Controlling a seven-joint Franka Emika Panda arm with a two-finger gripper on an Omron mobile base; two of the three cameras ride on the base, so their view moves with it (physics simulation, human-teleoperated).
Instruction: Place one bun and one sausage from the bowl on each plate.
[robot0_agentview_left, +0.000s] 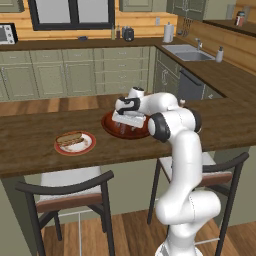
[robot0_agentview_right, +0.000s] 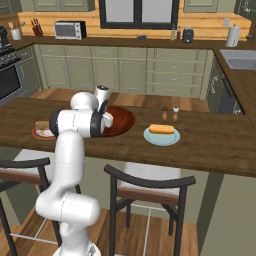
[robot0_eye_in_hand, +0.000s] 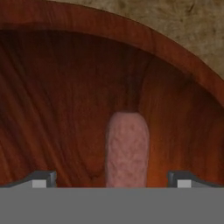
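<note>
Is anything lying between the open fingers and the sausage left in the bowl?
Nothing visible. In the hand view the sausage lies on the bare bowl floor, lined up between the two open fingers, with no other item in the gap.

The bowl (robot0_eye_in_hand: 65, 87), filling most of the hand view, is glossy reddish-brown with dark streaked wood grain. The sausage (robot0_eye_in_hand: 127, 148) at lower centre there is a mottled dusty pink-red. The worktop (robot0_agentview_left: 30, 135) is dark brown wood with a mottled grain. At the left of the left base view, one plate (robot0_agentview_left: 87, 146) is white with a red-brown rim, and the bun (robot0_agentview_left: 69, 137) on it is tan-brown. Right of centre in the right base view, the other plate (robot0_agentview_right: 150, 137) is pale teal-blue and carries a yellow-orange bun (robot0_agentview_right: 162, 129). The arm (robot0_agentview_left: 185, 165) is white with dark joints. The hand's fingertips (robot0_eye_in_hand: 41, 179) are dark grey.
</note>
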